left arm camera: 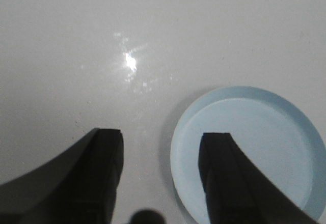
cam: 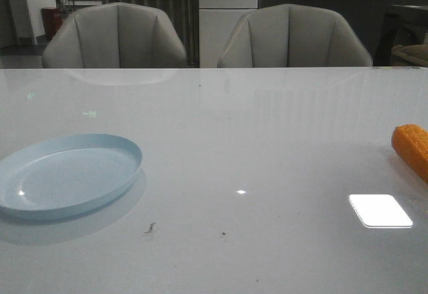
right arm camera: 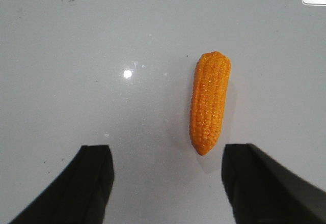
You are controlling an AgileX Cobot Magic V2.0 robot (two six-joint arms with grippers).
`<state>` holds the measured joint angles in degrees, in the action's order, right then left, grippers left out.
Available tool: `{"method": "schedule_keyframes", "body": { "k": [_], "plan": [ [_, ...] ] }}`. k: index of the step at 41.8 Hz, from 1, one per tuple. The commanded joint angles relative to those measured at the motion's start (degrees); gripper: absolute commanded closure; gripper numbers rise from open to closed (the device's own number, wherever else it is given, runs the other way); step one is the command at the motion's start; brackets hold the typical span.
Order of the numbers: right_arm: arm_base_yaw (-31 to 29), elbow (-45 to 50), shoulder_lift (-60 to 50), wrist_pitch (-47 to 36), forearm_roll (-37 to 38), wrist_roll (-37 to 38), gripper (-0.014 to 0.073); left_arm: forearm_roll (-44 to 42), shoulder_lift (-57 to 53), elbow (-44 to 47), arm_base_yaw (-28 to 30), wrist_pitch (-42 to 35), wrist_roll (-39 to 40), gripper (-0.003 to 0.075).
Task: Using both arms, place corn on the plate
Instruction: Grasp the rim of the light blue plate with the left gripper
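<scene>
The orange corn point(cam: 412, 148) lies on the white table at the far right edge of the front view, partly cut off. In the right wrist view the corn point(right arm camera: 209, 102) lies flat just ahead of my right gripper point(right arm camera: 168, 150), which is open and empty above the table. The pale blue plate point(cam: 67, 174) sits empty at the left of the table. In the left wrist view the plate point(left arm camera: 254, 142) lies under one finger of my left gripper point(left arm camera: 163, 135), which is open and empty. Neither arm shows in the front view.
Two grey chairs point(cam: 117, 37) stand behind the table's far edge. A bright light reflection point(cam: 380, 210) lies on the table near the corn. Small dark specks point(cam: 150, 227) mark the table front.
</scene>
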<state>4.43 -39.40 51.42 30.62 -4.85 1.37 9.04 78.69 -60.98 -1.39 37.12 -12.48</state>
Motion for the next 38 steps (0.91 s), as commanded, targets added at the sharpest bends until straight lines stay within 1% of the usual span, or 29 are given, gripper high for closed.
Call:
{"method": "schedule_keyframes", "body": {
  "k": [1, 12, 15, 38],
  "plan": [
    [0.1, -1.8, -0.3, -3.9, -0.5, 0.1, 0.0035, 1.3, 3.6, -3.6, -0.1, -0.3, 0.6, 0.0321],
    [0.1, -1.8, -0.3, -3.5, -0.5, 0.1, 0.0035, 5.2, 14.3, -5.8, -0.1, 0.3, 0.6, 0.0321],
    [0.1, -1.8, -0.3, -3.5, -0.5, 0.1, 0.0035, 5.1, 16.5, -6.1, -0.1, 0.3, 0.6, 0.0321],
    [0.1, -1.8, -0.3, -3.3, -0.5, 0.1, 0.0035, 5.2, 22.7, -6.1, -0.1, 0.2, 0.6, 0.0321]
  ]
}}
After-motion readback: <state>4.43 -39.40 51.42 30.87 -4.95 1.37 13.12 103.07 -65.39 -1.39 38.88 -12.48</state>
